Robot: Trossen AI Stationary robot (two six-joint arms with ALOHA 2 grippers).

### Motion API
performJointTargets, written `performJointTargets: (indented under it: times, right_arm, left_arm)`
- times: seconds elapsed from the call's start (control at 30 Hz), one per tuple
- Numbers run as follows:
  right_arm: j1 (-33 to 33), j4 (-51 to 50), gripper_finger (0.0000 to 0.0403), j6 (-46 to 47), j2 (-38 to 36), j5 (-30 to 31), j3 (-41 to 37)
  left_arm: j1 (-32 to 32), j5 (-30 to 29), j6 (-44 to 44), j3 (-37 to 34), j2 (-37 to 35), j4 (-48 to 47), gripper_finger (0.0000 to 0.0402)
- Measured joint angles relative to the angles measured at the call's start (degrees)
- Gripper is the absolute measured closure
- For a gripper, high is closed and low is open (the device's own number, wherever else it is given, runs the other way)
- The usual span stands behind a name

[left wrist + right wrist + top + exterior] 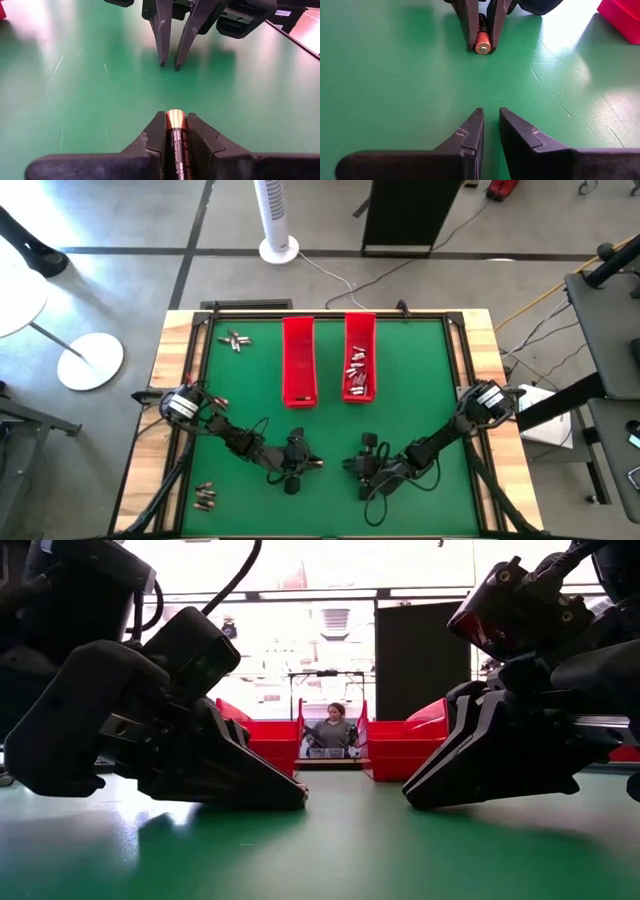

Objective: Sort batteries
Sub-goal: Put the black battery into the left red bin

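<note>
The left gripper (176,131), low over the near middle of the green table (420,380), is clamped on 1 dark battery (175,135) with a copper-coloured end, held lengthwise between the fingers so that end pokes out forward, probably to let it slide into a tray end first. Facing it just to the right, the right gripper (491,131) rests tips-down on the mat, its fingers nearly together with a narrow gap and nothing between them; it seems to be waiting. The 2 red trays (299,360) lie side by side at the far middle, the right tray (360,330) holding several silvery cells. Loose batteries (235,339) wait far left and more batteries (204,497) near left, so sorting looks early.
</note>
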Motion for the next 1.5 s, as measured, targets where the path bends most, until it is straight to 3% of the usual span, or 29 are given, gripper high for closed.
performJointTargets:
  times: [0.23, 0.53, 0.77, 1.07, 1.3, 1.5]
  right_arm:
    - [0.00, -0.02, 0.0351, 0.02, 0.00, 0.02, -0.02]
    - [0.00, 0.00, 0.0351, 0.13, 0.00, 0.00, -0.04]
    - [0.00, -0.11, 0.0351, 0.19, 0.00, -0.02, -0.04]
    - [0.11, -0.28, 0.0351, 0.63, 0.00, -0.02, -0.04]
    - [0.15, -0.42, 0.0351, 2.70, 0.00, -0.22, -0.09]
    - [0.17, -0.50, 0.0351, 3.19, 0.00, -0.47, -0.09]
  left_arm:
    - [0.61, 0.18, 0.61, -0.46, -7.03, -8.61, 0.0370]
    - [4.07, -3.69, 4.80, 0.87, -24.16, -35.09, 0.0370]
    - [9.91, -3.21, 11.28, 6.66, -31.79, -53.70, 0.0370]
    - [19.78, -1.83, 16.27, 19.11, -33.39, -75.99, 0.0367]
    - [29.63, 1.00, 19.89, 23.78, -32.41, -83.59, 0.0367]
    - [36.32, 2.96, 23.22, 24.04, -32.51, -84.31, 0.0367]
